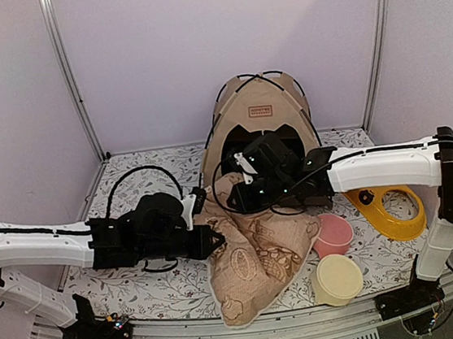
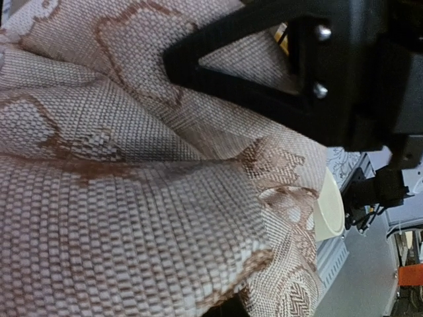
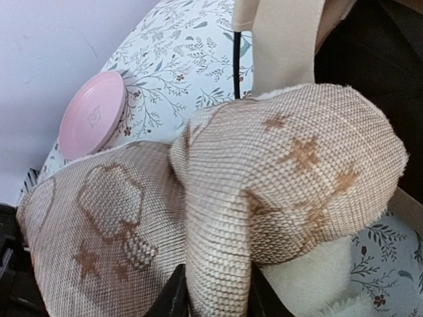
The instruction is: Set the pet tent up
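Tan woven cushion [image 1: 257, 256] lies near on the desk [image 1: 142, 289], its left edge clenched in the left end effector [image 1: 215, 240], a fold between the opening fingers of the right end effector [image 3: 215, 297]. Behind it the pet tent [image 1: 262, 112] stands upright. The cushion probably goes inside next, so both arms must carry it together.

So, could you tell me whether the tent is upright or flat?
Upright: the tent stands as a peaked dome at the back, with the cushion bunched in front of it.
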You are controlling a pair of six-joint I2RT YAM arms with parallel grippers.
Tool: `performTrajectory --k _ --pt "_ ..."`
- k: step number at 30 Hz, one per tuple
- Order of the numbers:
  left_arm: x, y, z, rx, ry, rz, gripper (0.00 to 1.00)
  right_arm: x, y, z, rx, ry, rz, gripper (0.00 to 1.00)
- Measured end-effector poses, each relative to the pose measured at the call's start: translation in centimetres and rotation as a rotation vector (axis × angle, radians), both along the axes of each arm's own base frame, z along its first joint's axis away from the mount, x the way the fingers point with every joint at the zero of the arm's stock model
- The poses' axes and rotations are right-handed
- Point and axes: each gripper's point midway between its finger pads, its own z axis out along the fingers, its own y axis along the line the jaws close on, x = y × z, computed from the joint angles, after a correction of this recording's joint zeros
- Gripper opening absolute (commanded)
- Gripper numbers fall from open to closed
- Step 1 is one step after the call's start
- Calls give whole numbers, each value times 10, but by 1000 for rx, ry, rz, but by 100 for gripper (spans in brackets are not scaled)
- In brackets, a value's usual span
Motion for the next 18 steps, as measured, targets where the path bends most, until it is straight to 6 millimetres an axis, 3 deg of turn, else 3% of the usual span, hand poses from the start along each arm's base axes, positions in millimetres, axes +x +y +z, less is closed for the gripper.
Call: performTrajectory --k 4,9,18 --pt "10 -1 -25 48 24 67 0 -8 -3 -19 28 24 19 60" --pt "19 -1 -32 39 25 129 0 -12 -11 -24 97 43 56 85" --pt "24 -4 -32 17 20 155 0 -30 -7 -12 147 17 198 93"
